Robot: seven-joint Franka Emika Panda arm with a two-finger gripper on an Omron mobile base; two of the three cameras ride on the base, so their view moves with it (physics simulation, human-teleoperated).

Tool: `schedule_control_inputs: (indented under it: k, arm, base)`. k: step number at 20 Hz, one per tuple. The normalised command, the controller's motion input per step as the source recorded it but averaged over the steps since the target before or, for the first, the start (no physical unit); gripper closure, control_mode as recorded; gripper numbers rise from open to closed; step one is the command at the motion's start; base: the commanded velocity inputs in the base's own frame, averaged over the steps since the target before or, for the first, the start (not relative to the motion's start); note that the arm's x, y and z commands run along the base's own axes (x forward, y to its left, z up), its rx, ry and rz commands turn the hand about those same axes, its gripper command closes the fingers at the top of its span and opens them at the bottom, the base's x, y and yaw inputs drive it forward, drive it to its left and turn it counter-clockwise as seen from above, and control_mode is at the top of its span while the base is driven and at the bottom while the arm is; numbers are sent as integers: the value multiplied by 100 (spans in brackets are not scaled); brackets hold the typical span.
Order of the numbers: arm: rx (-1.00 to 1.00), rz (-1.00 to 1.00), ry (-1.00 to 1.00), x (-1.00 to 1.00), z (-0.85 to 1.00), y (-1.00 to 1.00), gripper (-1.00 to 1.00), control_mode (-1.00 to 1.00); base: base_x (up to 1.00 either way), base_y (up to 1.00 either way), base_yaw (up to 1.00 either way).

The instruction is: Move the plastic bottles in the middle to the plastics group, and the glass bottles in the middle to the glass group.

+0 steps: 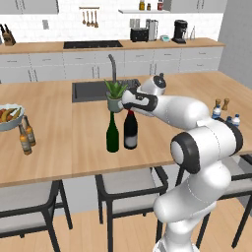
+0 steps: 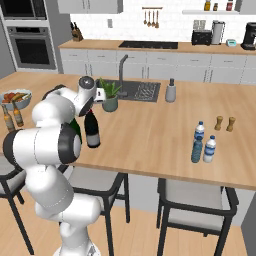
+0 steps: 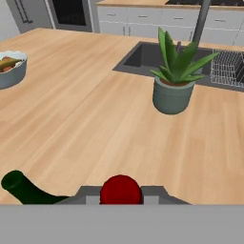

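A black wine bottle (image 1: 130, 134) with a red foil top (image 3: 121, 187) stands mid-counter. My gripper (image 1: 129, 108) is shut around its neck from above, and the hand view has the red top between my fingers (image 3: 121, 194). Just left of it stands the slim dark green wine bottle (image 1: 112, 135), partly behind my arm in the right base view (image 2: 75, 128). Two small amber bottles (image 1: 26, 137) stand at the left by a bowl. On the right side, a blue-tinted plastic bottle (image 2: 196, 150) stands beside two clear white-capped water bottles (image 2: 210, 149).
A potted plant (image 1: 115, 96) sits just behind the wine bottles, in front of the sink (image 1: 88, 91). A fruit bowl (image 1: 10, 118) is at the far left. Two brown shakers (image 2: 224, 123) stand behind the water bottles. Stools line the counter's near edge.
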Motion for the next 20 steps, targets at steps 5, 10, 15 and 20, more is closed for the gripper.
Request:
schedule_control_inputs:
  k: [5,10,15,20]
  arm:
    - [0,0,0,-3,0,-3,100,-100]
    - [0,0,0,-60,33,-27,100,-100]
    - [0,0,0,-74,66,-23,100,-100]
    - [0,0,0,-80,66,-26,100,-100]
  base:
    - [0,0,0]
    - [0,0,0]
    - [0,0,0]
    - [0,0,0]
